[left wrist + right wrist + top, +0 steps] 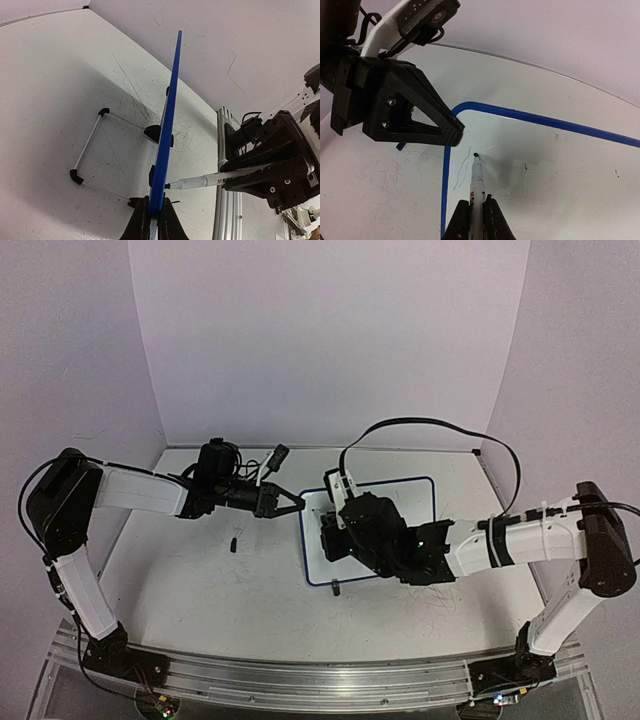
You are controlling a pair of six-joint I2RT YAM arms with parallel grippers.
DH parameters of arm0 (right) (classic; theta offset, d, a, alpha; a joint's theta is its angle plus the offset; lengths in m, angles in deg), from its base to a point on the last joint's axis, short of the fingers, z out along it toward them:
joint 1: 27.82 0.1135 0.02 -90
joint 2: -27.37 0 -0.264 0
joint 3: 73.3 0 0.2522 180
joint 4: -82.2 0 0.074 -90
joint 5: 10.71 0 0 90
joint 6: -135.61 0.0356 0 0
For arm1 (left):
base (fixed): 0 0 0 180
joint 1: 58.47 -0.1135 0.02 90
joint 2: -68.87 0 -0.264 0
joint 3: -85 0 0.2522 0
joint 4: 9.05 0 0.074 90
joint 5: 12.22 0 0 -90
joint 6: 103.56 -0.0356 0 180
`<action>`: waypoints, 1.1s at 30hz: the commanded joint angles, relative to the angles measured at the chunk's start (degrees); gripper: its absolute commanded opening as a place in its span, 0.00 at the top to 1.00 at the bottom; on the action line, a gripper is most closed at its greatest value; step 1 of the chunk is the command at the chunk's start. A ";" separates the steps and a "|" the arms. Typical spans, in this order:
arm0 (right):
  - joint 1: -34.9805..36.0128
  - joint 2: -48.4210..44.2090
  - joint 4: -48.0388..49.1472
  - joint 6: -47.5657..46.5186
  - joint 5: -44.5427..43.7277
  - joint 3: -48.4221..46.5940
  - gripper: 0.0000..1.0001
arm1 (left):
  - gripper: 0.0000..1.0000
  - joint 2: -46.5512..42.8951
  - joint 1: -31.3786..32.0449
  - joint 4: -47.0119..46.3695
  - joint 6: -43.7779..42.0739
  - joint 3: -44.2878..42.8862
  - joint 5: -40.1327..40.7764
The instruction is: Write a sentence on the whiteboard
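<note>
Right end effector (477, 210) clamped on a marker (477, 180), pointed tip-first at the whiteboard (545, 165) just ahead. Left of the tip, only one thin stroke (462, 167): sentence barely begun. Farther on, left end effector (452, 132) pinched together on the blue frame, probably steadying it against pen pressure.

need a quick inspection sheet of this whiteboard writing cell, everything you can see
surface: grey-white table, scuffed, with faint scribble marks
job's things: whiteboard with blue frame; wire stand with black corners behind it; one faint stroke near the marker tip, no words legible
clutter: small black piece left of the board
grippers: left gripper shut on the whiteboard's left edge; right gripper shut on the marker, tip at the board
cables: black cable looping above the right arm
surroundings: pale walls on three sides; metal rail at the near edge
</note>
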 commanded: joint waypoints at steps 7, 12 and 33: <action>0.59 1.08 -4.12 1.98 -2.85 -1.38 1.00 | 1.00 -2.18 0.18 0.79 -0.22 -0.09 -0.82; 0.88 2.13 -4.28 3.09 -1.60 -1.06 1.00 | 1.00 -2.27 0.17 0.79 -0.21 -0.02 -0.82; 1.63 2.27 -5.73 5.09 -4.65 -0.41 1.00 | 1.00 -2.34 0.17 0.78 -0.29 -0.04 -0.69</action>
